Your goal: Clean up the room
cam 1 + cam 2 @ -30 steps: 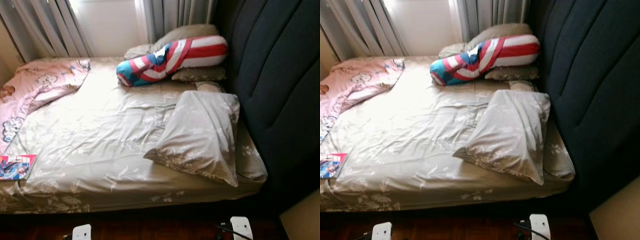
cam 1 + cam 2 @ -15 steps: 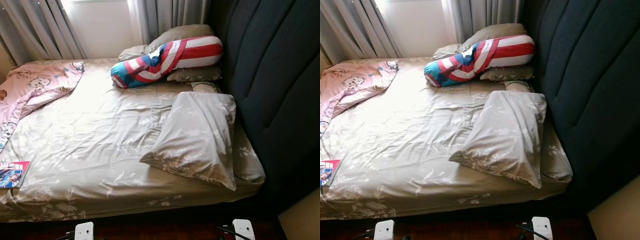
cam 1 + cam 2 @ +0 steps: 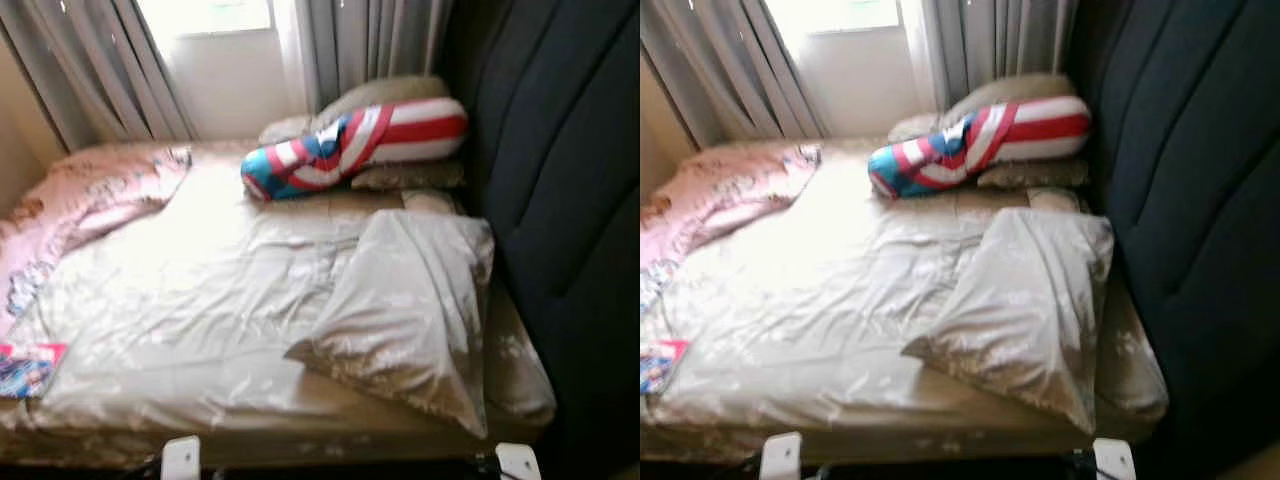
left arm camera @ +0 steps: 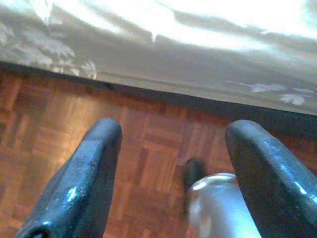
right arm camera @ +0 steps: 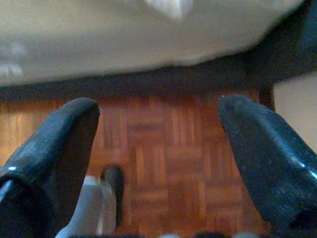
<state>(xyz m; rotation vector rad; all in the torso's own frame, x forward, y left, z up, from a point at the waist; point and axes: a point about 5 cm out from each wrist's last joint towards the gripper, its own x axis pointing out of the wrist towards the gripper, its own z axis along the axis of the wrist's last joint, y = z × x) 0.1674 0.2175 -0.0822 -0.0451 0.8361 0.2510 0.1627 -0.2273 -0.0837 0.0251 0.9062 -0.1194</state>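
A bed (image 3: 200, 300) with a wrinkled beige floral sheet lies before me. A beige pillow (image 3: 405, 315) lies askew near its front right corner. A red, white and blue bolster (image 3: 350, 145) rests on more pillows at the head. A pink blanket (image 3: 90, 195) is bunched at the far left, and a colourful book (image 3: 25, 365) lies at the front left edge. My left gripper (image 4: 171, 163) hangs open over the parquet floor (image 4: 148, 144) beside the bed's edge. My right gripper (image 5: 158, 148) hangs open over the floor as well.
A dark padded headboard (image 3: 560, 180) rises along the right side. Grey curtains (image 3: 370, 40) and a bright window (image 3: 210, 15) stand behind the bed. The bed's edge (image 4: 173, 74) lies just ahead of both grippers.
The whole picture has shifted and blurred, with the bed now lower and nearer: the camera has moved. The things on the bed lie as before.
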